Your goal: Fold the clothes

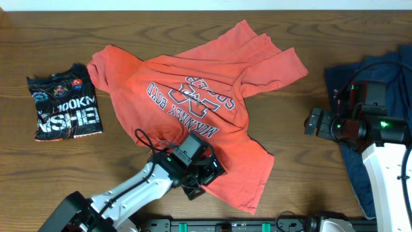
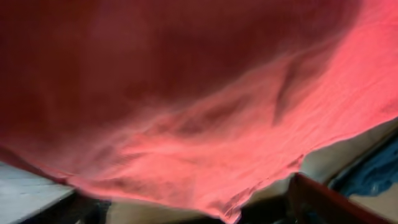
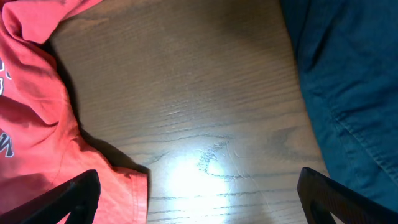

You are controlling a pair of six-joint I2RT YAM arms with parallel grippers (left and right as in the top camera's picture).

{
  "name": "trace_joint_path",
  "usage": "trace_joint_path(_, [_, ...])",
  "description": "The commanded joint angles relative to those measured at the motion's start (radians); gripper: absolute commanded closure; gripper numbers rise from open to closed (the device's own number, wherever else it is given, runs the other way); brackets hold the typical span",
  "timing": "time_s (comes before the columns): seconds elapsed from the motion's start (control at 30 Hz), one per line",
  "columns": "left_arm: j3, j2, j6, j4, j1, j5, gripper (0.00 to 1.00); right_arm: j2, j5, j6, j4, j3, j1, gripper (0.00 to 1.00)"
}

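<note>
The coral-red T-shirt (image 1: pixel 193 96) lies spread and rumpled in the middle of the table, with its navy-blue and white lettering facing up. My left gripper (image 1: pixel 203 180) is over its lower hem. In the left wrist view the fingers are wide apart (image 2: pixel 193 202), and the red fabric (image 2: pixel 186 112) fills the frame, its hem reaching between them. My right gripper (image 1: pixel 313 122) is open and empty (image 3: pixel 199 186) over bare wood, between the T-shirt's edge (image 3: pixel 31 137) and the navy-blue garment (image 3: pixel 348 74).
A folded black printed shirt (image 1: pixel 64 106) lies at the far left. The navy-blue garment (image 1: pixel 396 64) lies crumpled at the right edge, partly under my right arm. Bare wooden table (image 1: pixel 302 167) shows between the T-shirt and the navy garment.
</note>
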Motion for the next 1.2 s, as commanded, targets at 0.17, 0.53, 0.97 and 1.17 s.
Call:
trace_joint_path(0.17, [-0.025,0.01,-0.045,0.011,0.006,-0.426,0.54,0.003,0.01,-0.011,-0.003,0.004,-0.014,0.01])
trace_joint_path(0.53, [-0.025,0.023,-0.006,0.084,0.006,-0.518,0.61,0.003,0.01,-0.011,-0.005,0.004,-0.014,0.01])
trace_joint_path(0.97, [-0.025,0.056,0.0,0.113,0.005,-0.528,0.6,0.003,0.01,-0.011,-0.006,0.004,-0.014,0.01])
trace_joint_path(1.17, [-0.025,0.081,0.06,0.179,0.005,-0.481,0.94,0.003,0.01,-0.011,-0.006,0.004,-0.014,0.01])
